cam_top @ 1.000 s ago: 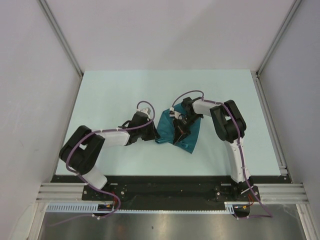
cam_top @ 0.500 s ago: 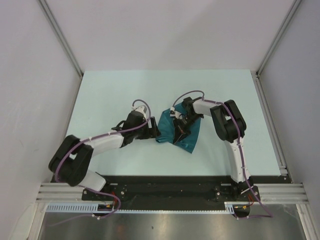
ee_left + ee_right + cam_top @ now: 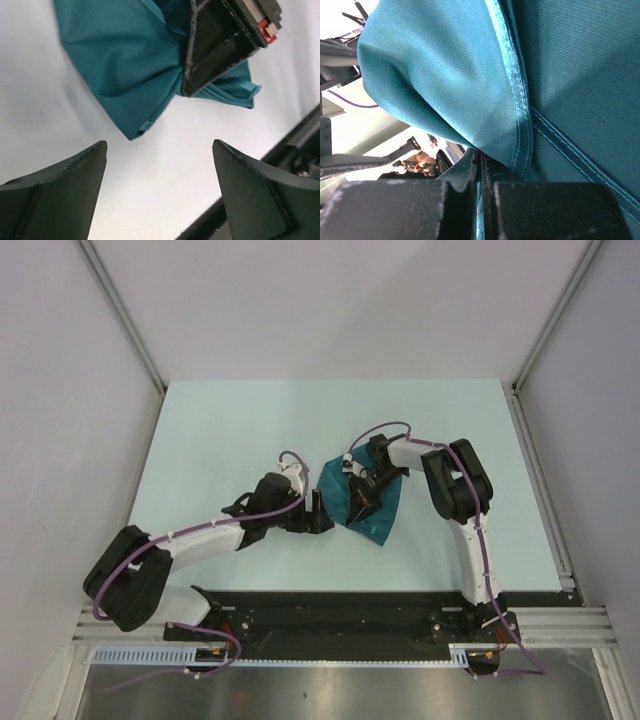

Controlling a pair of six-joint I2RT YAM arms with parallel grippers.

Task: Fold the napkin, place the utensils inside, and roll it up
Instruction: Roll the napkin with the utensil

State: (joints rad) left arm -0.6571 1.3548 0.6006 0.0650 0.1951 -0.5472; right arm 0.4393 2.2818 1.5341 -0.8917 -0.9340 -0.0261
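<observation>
The dark teal napkin (image 3: 335, 485) lies bunched in the middle of the pale table. My right gripper (image 3: 358, 502) rests on top of it and is shut on a fold of the cloth (image 3: 445, 75), which shows as a thin teal strip between its jaws (image 3: 481, 167). My left gripper (image 3: 318, 516) is open just left of the napkin's near corner. In the left wrist view its fingers (image 3: 159, 145) straddle bare table, the napkin's corner (image 3: 134, 131) lies just ahead of them, and the right gripper's fingers (image 3: 215, 50) press on the cloth. The utensils are out of view.
The pale table (image 3: 220, 430) is closed in by white walls with aluminium posts at left, back and right. A black rail (image 3: 350, 605) runs along the near edge and holds both arm bases. It also appears at the lower right as the dark rail (image 3: 300, 145).
My left gripper has opened wide, letting go of the napkin's left edge, and has risen. The right gripper has kept its grip and place.
</observation>
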